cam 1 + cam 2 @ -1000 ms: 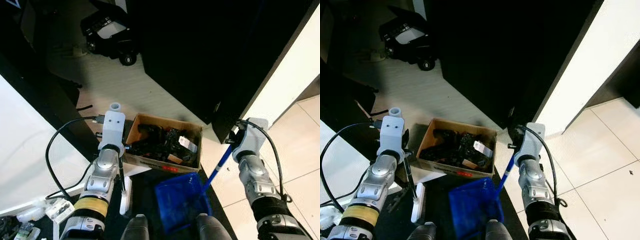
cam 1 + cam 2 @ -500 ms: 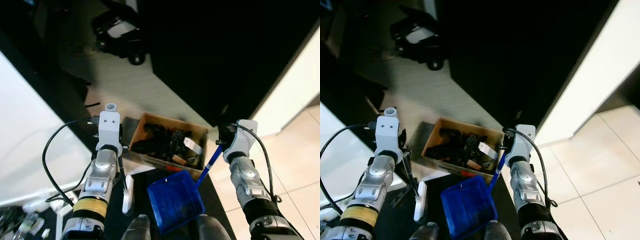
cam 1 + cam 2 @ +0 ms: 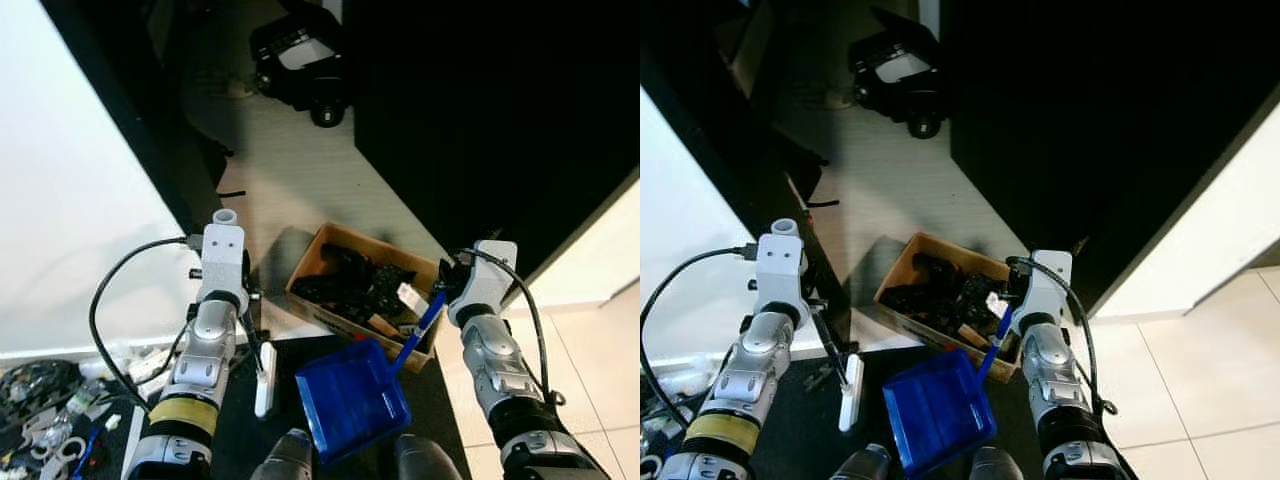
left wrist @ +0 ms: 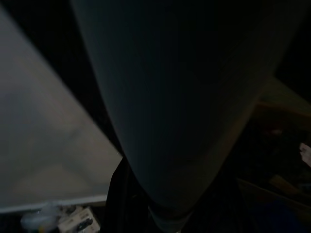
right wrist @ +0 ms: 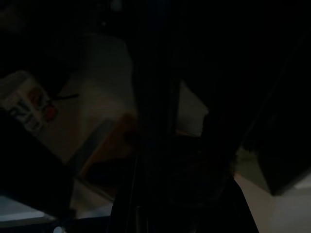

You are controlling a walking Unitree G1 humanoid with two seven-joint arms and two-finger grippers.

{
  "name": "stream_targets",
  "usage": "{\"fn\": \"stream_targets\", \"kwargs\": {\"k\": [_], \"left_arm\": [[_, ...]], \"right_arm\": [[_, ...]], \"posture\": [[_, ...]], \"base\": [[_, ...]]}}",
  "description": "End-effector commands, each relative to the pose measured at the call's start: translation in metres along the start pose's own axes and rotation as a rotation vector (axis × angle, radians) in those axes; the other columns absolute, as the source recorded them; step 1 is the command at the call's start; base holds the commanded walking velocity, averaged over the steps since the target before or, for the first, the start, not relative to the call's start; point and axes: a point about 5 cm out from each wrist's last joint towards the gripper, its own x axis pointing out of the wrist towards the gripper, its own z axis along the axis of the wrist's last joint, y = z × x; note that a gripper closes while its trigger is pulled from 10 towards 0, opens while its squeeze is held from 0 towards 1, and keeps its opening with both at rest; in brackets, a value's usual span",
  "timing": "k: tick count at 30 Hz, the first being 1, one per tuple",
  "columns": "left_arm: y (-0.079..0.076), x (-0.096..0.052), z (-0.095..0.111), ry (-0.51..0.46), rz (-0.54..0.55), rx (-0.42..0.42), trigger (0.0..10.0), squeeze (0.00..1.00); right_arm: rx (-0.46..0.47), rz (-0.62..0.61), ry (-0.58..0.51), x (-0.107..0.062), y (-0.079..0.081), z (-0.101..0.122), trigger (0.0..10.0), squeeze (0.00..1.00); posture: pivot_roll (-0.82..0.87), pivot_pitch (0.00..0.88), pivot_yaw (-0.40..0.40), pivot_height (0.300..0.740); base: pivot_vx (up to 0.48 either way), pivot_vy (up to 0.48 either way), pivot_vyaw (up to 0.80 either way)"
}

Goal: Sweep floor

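dustpan [image 3: 352,398], a square blue plastic tray, hangs low before us on a thin blue handle pinched by our right pincer [image 3: 447,285]. our left pincer [image 3: 243,312] clamps the dark rod of a white brush [image 3: 264,366]. beyond sits a cardboard box [image 3: 372,288] of black clutter.

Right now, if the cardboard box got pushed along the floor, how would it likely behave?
The box would probably slide, not tip: it sits low and flat on smooth floor. Its open top is heaped with dark parts, so it is likely fairly heavy, and loose pieces might shift.
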Motion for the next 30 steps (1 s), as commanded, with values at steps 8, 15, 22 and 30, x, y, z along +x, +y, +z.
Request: {"fn": "stream_targets", "kwargs": {"k": [8, 15, 22, 30], "left_arm": [[0.0021, -0.0037, -0.0133, 0.069, 0.009, 0.042, 10.0, 0.0], [0.0007, -0.0033, -0.0129, 0.068, 0.001, 0.041, 10.0, 0.0], [-0.0008, -0.0031, -0.0121, 0.067, -0.014, 0.041, 10.0, 0.0], [-0.0012, -0.0029, -0.0124, 0.07, -0.024, 0.041, 10.0, 0.0]], "right_arm": [[0.0, 0.015, -0.023, 0.0011, 0.0034, 0.0023, 10.0, 0.0], [-0.005, 0.018, -0.024, 0.0007, 0.0036, 0.0017, 10.0, 0.0], [-0.005, 0.021, -0.024, 0.0005, 0.0043, 0.0009, 10.0, 0.0], [-0.006, 0.02, -0.024, 0.0001, 0.0034, 0.0002, 10.0, 0.0]], "posture": [[0.0, 0.107, -0.004, 0.74], [0.0, 0.1, -0.003, 0.74], [0.0, 0.096, -0.001, 0.74], [0.0, 0.096, 0.0, 0.74]], "base": [[0.0, 0.0, 0.8], [0.0, 0.0, 0.8], [0.0, 0.0, 0.8], [0.0, 0.0, 0.8]]}}
